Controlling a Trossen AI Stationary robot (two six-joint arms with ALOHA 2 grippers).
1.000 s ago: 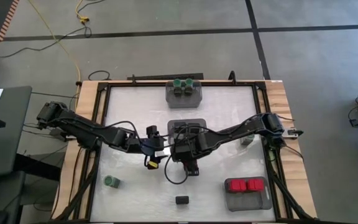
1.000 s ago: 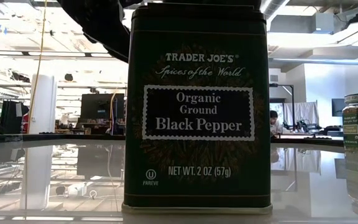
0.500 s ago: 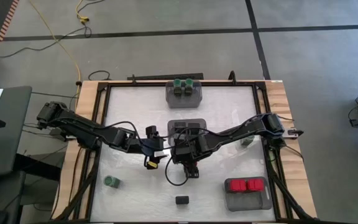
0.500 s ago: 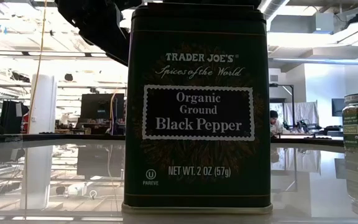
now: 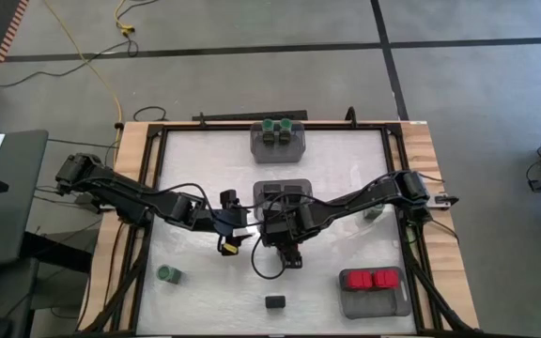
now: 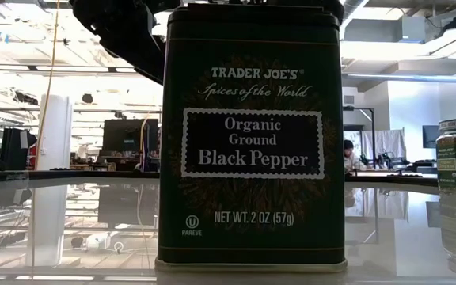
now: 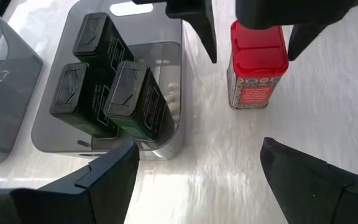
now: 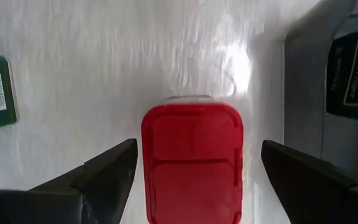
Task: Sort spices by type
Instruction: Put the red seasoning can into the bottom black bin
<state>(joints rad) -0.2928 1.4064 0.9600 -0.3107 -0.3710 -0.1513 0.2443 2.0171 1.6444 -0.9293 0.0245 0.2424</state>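
A spice jar with a square red cap [image 7: 257,68] stands upright on the white table, just near of the middle bin. My right gripper [image 8: 196,149] hangs open over it, pointing down, one finger on either side of the cap [image 8: 191,162] with a gap on both sides. In the high view my right gripper [image 5: 287,246] hides the jar. My left gripper [image 7: 197,180] waits open to the left of it [image 5: 240,225], tipped down toward the jar and the bin, with nothing between its fingers.
The middle bin [image 7: 55,134] holds three black-topped tins. A far bin [image 5: 278,143] holds green-capped jars, and a near-right bin [image 5: 374,299] holds red-capped ones. Loose on the table are a green-capped jar [image 5: 167,274] and a black pepper tin [image 5: 274,301] near the front edge.
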